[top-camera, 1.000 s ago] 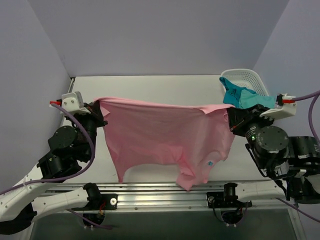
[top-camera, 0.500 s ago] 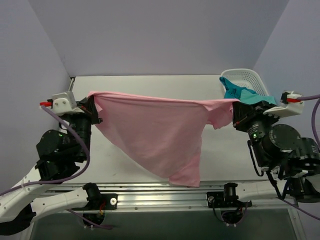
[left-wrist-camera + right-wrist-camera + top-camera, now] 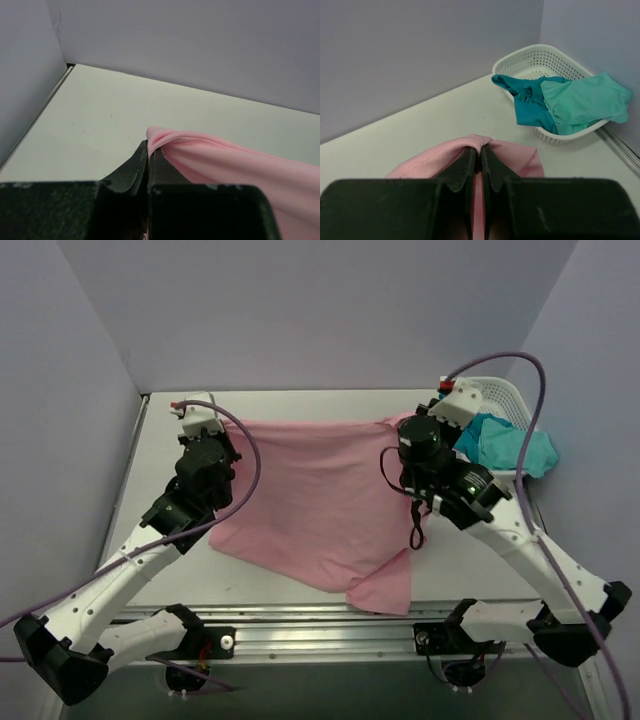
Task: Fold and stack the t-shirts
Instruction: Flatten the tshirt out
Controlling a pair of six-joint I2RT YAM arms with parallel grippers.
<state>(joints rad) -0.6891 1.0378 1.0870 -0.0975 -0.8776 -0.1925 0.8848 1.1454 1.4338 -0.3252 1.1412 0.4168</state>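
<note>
The light pink t-shirt [image 3: 320, 505] hangs spread out above the middle of the table, its far edge stretched between my two grippers. My left gripper [image 3: 222, 430] is shut on the shirt's far left corner; in the left wrist view [image 3: 149, 146] the pink fabric [image 3: 225, 162] bunches between the closed black fingers. My right gripper [image 3: 408, 423] is shut on the far right corner; its wrist view [image 3: 480, 149] shows pink cloth [image 3: 512, 152] pinched between the fingers. Teal and turquoise t-shirts [image 3: 510, 445] hang out of the white basket [image 3: 505, 395] at the back right, as the right wrist view [image 3: 565, 102] also shows.
The white lattice basket [image 3: 535, 60] stands in the far right corner against the walls. Grey-lilac walls close the table on the left, back and right. A metal rail [image 3: 330, 625] runs along the near edge. A purple cable [image 3: 500, 370] loops over the right arm.
Both arms have swung forward from the table's sides toward the far edge, carrying the pink shirt. It still hangs in the air, now lower over the table.
</note>
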